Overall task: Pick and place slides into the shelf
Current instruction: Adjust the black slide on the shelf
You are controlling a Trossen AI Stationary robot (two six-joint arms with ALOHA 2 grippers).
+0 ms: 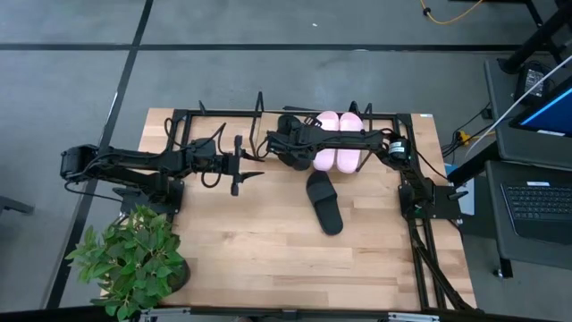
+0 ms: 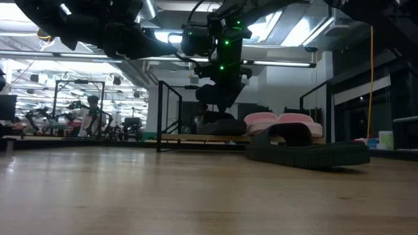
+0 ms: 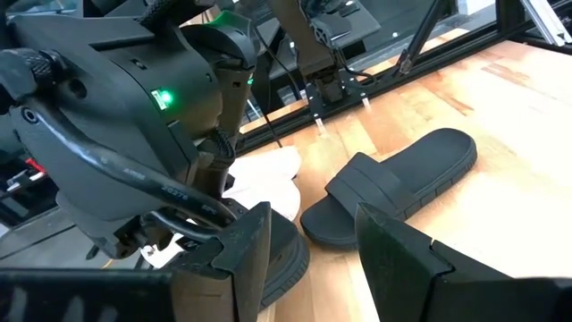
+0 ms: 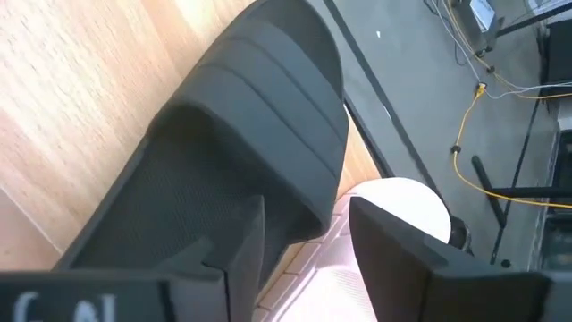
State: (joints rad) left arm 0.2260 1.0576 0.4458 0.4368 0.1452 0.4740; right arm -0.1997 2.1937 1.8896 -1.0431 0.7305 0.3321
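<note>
You won't find any readable text, label, brand, number or sign here (only faint, cut-off white marks, illegible, at the right wrist picture's seven o'clock corner).

Two dark fingers of the left gripper stand apart in the foreground above a light wooden tabletop. A black slide lies flat on the wood just beyond them. The other arm's gripper, with a green light, hangs over a second black slide, with pale pink slides beside it.
</note>
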